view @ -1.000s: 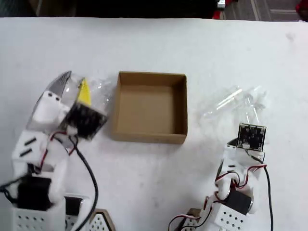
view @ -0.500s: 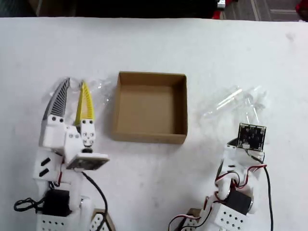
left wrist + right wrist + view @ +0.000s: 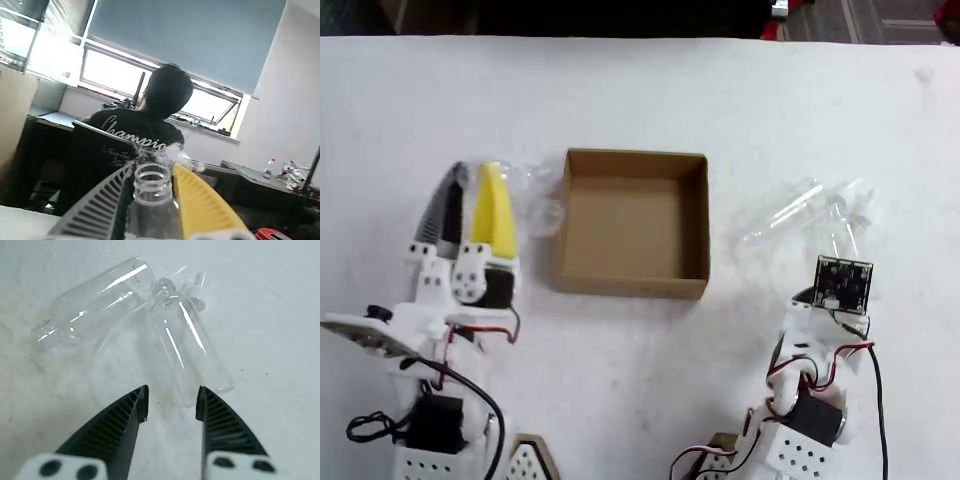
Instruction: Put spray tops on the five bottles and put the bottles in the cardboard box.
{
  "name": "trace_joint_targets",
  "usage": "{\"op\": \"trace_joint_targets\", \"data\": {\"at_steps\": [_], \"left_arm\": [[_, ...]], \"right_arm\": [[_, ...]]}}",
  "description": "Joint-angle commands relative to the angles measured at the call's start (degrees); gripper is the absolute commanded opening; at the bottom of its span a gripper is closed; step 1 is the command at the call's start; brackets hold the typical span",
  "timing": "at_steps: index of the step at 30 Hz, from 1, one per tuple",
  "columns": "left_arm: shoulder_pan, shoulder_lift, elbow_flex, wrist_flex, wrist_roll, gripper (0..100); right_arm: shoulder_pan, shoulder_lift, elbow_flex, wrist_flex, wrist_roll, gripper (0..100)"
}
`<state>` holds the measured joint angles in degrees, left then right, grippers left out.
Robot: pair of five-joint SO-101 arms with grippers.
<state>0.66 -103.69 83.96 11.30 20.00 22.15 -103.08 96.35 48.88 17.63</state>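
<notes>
Left wrist view has the left gripper (image 3: 152,170) closed on a clear bottle (image 3: 152,186). Its jaws press the shoulders, and the open neck pokes out past the tips with no spray top on it. The bottle's long axis runs along the jaws, and the gripper is tilted up off the table (image 3: 640,90). In the high view that gripper (image 3: 475,172) is left of the box (image 3: 632,284), near its left wall. Crinkled clear stuff (image 3: 535,190) lies between them, and I cannot count it.

The right gripper (image 3: 171,402) is about half open and holds nothing. Just beyond its tips, far right on the table, lie two more bottles. One (image 3: 100,295) is crosswise with a bare neck; the other (image 3: 192,350) is roughly in line with the jaws, base toward them. A white piece (image 3: 192,290) at its neck looks like a spray top; how many, I cannot tell. That makes three sure bottles and one box. I judge the right arm is nearer the top, with the box between it and the held bottle.
</notes>
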Motion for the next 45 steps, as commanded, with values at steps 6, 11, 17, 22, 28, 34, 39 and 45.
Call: {"op": "trace_joint_targets", "data": {"at_steps": [6,11,17,22,28,34,39,45], "left_arm": [[11.3,2.4,-3.4,-5.2,-3.7,2],[11.5,21.3,-7.9,-16.1,-7.6,2],[11.3,51.0,-23.7,-18.0,-7.6,2],[11.3,63.1,-21.5,-34.2,-8.7,2],[12.4,77.9,-19.1,-48.4,-14.2,2],[11.1,97.3,-24.2,-66.8,-14.4,2],[11.0,110.8,-25.3,-80.9,-14.4,2],[9.3,121.7,-32.9,-84.6,-14.5,2]], "right_arm": [[-0.6,0.0,0.4,0.3,0.2,14.2],[-0.6,0.0,0.4,0.3,0.2,14.2],[-0.3,0.0,0.4,0.3,0.2,14.2],[-0.5,0.0,0.4,0.3,0.2,14.2],[-0.6,0.0,0.4,0.3,0.2,14.2],[-0.6,0.0,0.4,0.3,0.2,14.2],[-0.6,0.0,0.4,0.3,0.2,14.2],[-0.7,0.0,0.4,0.3,0.2,14.2]]}}
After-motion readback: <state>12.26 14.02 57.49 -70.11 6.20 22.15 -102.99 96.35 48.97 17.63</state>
